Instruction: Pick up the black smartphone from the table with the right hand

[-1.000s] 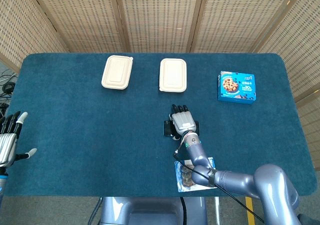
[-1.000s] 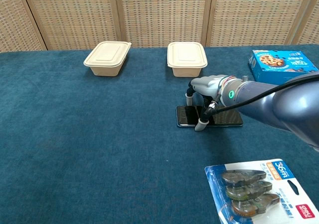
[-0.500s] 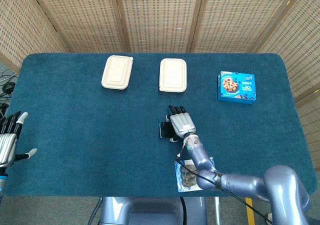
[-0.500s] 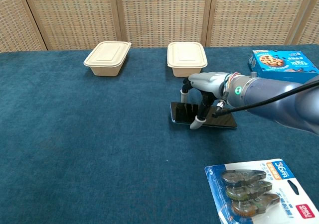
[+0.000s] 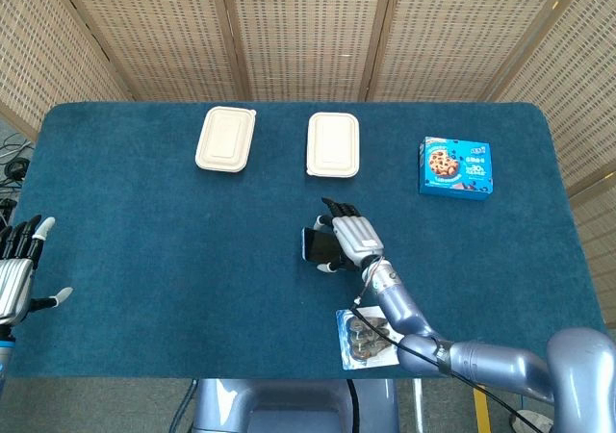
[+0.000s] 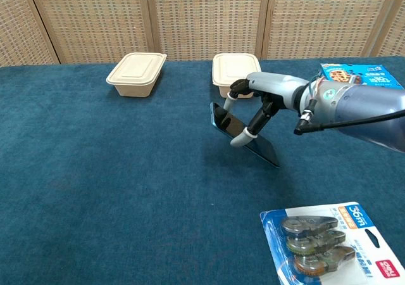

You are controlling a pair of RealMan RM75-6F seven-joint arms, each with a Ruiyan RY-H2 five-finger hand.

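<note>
My right hand [image 5: 348,239] [image 6: 256,104] holds the black smartphone [image 5: 316,244] [image 6: 243,137] between thumb and fingers. The phone is off the blue table [image 5: 173,250], tilted, with its left end higher in the chest view. In the head view only the phone's left part shows past the hand. My left hand [image 5: 19,269] hangs at the table's left edge with fingers spread and nothing in it; the chest view does not show it.
Two beige lidded food boxes [image 5: 226,139] [image 5: 333,144] stand at the back. A blue cookie box [image 5: 455,166] lies at the back right. A blister pack of correction tapes [image 6: 331,242] [image 5: 364,339] lies near the front edge, under my right forearm.
My right hand has lifted the phone off the table and carried it up and slightly left; the phone has gone from lying flat to tilted. The left hand has not moved.
</note>
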